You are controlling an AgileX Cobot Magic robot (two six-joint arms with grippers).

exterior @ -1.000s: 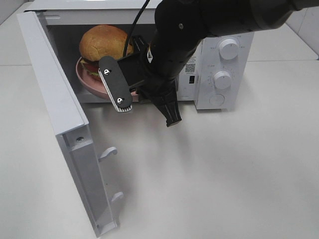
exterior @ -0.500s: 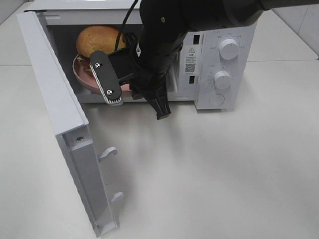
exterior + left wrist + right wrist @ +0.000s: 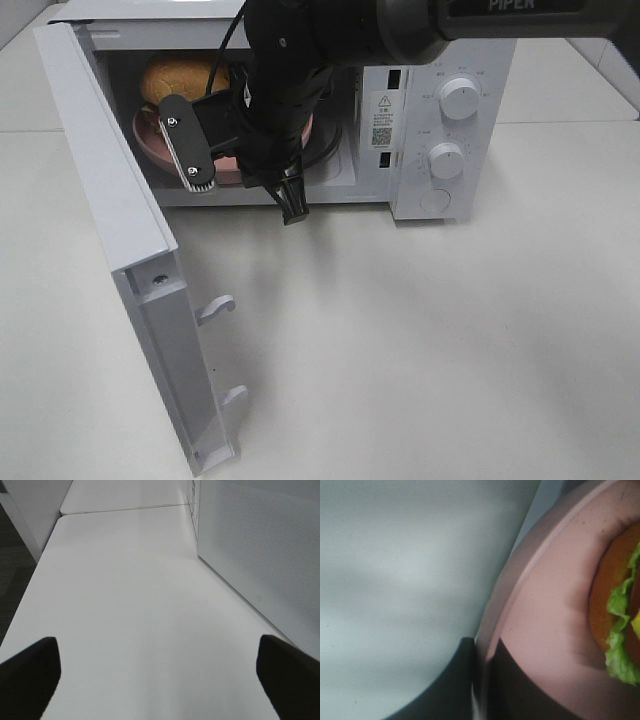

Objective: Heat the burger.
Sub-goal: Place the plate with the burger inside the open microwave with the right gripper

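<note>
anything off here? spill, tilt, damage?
Nothing stands out. The burger sits stacked and intact on the pink plate inside the microwave, with no spill visible. The right gripper is shut on the plate's rim, and the door stands wide open. The arm hides part of the plate.

Microwave (image 3: 440,110) door (image 3: 105,190) open w/ pink plate (image 3: 545,630) inside.
</note>
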